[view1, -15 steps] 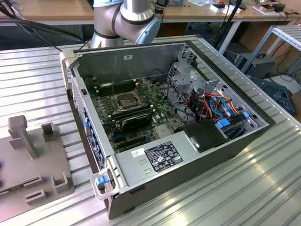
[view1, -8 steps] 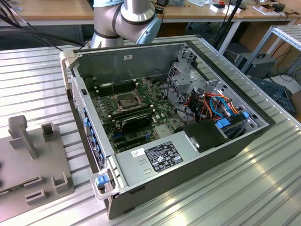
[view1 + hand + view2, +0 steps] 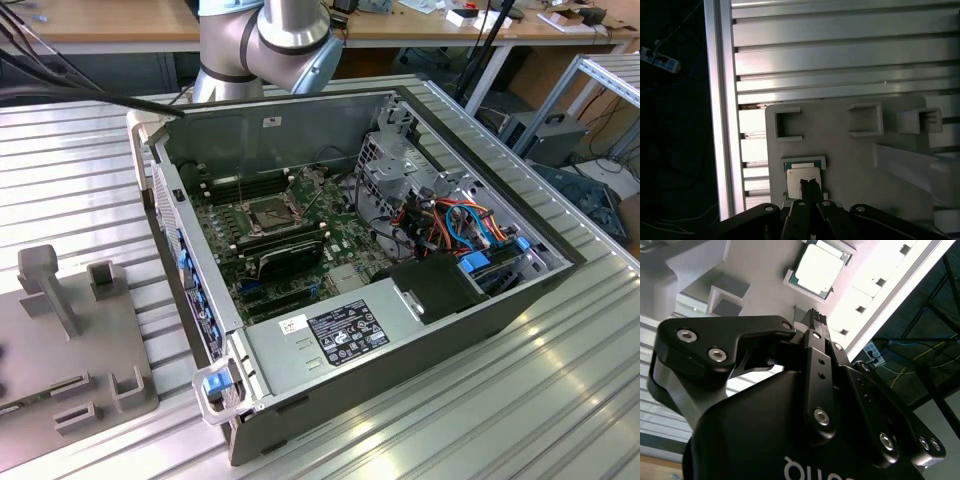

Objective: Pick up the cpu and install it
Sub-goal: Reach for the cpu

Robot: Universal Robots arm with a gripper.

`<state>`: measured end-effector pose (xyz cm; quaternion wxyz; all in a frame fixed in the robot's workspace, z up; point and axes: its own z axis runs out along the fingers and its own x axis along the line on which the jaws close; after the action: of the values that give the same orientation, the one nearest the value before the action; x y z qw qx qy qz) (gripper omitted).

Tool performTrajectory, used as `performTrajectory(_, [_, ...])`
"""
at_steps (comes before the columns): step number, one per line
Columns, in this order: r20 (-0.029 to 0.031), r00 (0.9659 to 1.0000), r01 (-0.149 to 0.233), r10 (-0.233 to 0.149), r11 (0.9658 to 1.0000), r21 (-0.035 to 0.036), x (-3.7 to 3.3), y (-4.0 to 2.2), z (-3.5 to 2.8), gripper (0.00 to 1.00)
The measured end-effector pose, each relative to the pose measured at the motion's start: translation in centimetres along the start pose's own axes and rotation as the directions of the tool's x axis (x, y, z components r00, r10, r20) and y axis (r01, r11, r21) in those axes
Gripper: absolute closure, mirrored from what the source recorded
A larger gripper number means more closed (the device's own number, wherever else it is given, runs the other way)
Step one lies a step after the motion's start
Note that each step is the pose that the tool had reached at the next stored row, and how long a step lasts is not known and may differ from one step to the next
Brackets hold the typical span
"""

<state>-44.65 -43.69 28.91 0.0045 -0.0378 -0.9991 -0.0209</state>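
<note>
The cpu (image 3: 796, 175) (image 3: 819, 267) is a small silver-topped square chip. It lies flat in a shallow framed seat on a grey fixture plate (image 3: 840, 150) (image 3: 765, 270). In both wrist views my gripper (image 3: 810, 186) (image 3: 815, 316) hovers just above the chip, its black fingers pressed together into one narrow tip with nothing held. In the first wrist view that tip overlaps the chip's near edge. In the exterior view the open computer case (image 3: 460, 310) shows the motherboard's square socket (image 3: 270, 212) with a metal frame and dark centre.
Upright grey holders (image 3: 865, 120) stand on the fixture plate (image 3: 60, 320) at the exterior view's left. The ribbed aluminium table (image 3: 840, 55) ends at a rail (image 3: 720, 100). Inside the case sit a grey power supply (image 3: 340, 335), a drive cage (image 3: 400, 170) and cables (image 3: 460, 225).
</note>
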Motion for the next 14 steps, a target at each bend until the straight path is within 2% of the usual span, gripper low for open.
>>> performTrajectory(10, [0.0002, 1.0, 0.0, 0.0, 1.0, 0.0046, -0.11, -1.36, 0.29, 0.89])
performTrajectory(14, [0.0003, 1.0, 0.0, 0.0, 1.0, 0.0048, -0.1, -1.41, 0.25, 0.89])
